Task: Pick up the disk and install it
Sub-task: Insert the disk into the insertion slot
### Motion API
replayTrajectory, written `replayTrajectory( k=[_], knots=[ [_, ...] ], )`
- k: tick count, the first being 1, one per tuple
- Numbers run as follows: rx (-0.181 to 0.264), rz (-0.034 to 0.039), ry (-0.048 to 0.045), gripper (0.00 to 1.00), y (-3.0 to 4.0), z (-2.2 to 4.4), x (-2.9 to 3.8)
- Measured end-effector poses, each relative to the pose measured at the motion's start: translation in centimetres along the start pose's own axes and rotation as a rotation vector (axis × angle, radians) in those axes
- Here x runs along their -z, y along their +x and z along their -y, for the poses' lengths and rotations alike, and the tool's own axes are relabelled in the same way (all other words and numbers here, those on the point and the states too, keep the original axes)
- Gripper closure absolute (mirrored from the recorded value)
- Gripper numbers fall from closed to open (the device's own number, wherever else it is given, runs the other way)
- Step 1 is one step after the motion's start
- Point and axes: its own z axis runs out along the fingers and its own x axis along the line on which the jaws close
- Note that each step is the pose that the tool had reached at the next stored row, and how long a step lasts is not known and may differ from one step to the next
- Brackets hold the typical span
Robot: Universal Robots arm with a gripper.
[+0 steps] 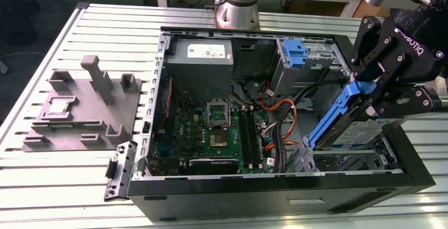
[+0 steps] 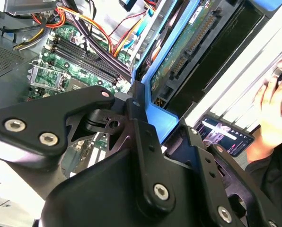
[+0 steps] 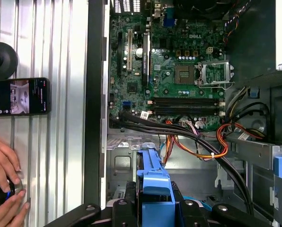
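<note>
Right now the black claw (image 1: 376, 101) grips the silver-grey disk (image 1: 358, 132) by its blue plastic carrier (image 1: 330, 120), tilted over the open black computer case (image 1: 280, 193); that slant could snag the orange cables (image 1: 292, 115).

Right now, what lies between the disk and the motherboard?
Orange and black cables run between the disk and the motherboard, as the exterior view shows.

Bright, even overhead light; glare streaks the slatted table (image 1: 49, 197), and shadow fills the computer case (image 1: 280, 197).
</note>
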Motion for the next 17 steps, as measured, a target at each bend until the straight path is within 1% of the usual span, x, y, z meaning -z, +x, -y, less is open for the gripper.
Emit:
replayTrajectory(
  k=[7, 9, 14, 17],
  knots=[
    [0.0, -0.0001, 0.0, 0.62, 0.0, 0.0, 0.0],
    [0.0, 0.0001, 0.0, 0.5, 0.0, 0.0, -0.02],
    [0.0, 0.0001, 0.0011, 0.5, 0.0, 0.01, -0.13],
    [0.0, 0.0002, 0.0033, 0.5, 0.01, 0.02, -0.56]
  ],
)
